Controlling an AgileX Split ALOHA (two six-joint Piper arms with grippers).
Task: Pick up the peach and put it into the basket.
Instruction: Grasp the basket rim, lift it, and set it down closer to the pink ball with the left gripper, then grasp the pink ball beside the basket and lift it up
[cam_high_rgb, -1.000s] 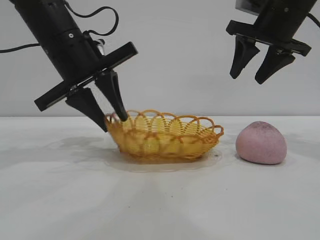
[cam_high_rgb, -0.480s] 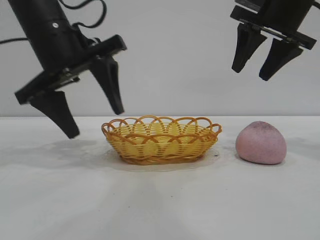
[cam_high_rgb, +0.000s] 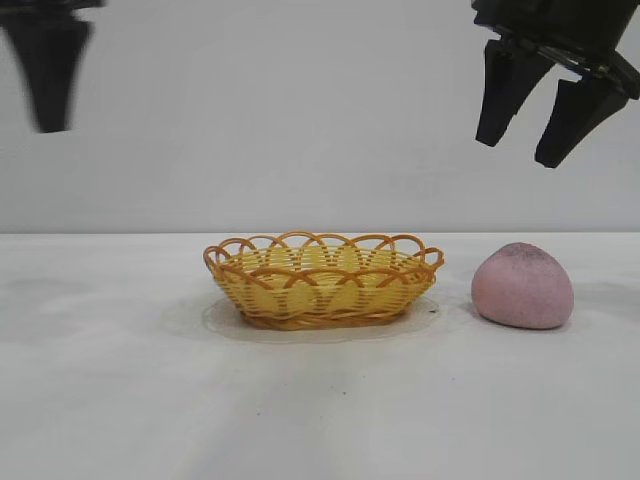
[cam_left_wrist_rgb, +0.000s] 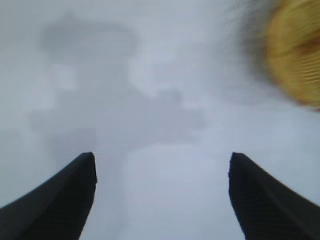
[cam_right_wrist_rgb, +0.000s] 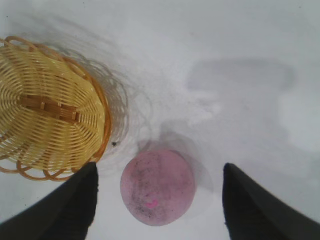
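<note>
The dull pink peach (cam_high_rgb: 522, 285) rests on the white table to the right of the yellow-orange wicker basket (cam_high_rgb: 320, 280), a small gap between them. My right gripper (cam_high_rgb: 520, 148) hangs open high above the peach. In the right wrist view the peach (cam_right_wrist_rgb: 157, 187) lies between the spread fingers of the right gripper (cam_right_wrist_rgb: 160, 166), far below them, with the basket (cam_right_wrist_rgb: 50, 125) beside it. My left gripper (cam_left_wrist_rgb: 162, 160) is open and empty, high at the far left. Only one of its fingers (cam_high_rgb: 45, 70) shows in the exterior view. The basket (cam_left_wrist_rgb: 295, 55) sits off to its side.
The white table (cam_high_rgb: 150, 400) stretches bare in front of and to the left of the basket. A plain grey wall stands behind. A faint round mark rings the basket's base.
My left gripper let go of the basket's rim, opened wide and rose away up and to the left. The basket settled flat. My right gripper opened a little wider above the peach.
</note>
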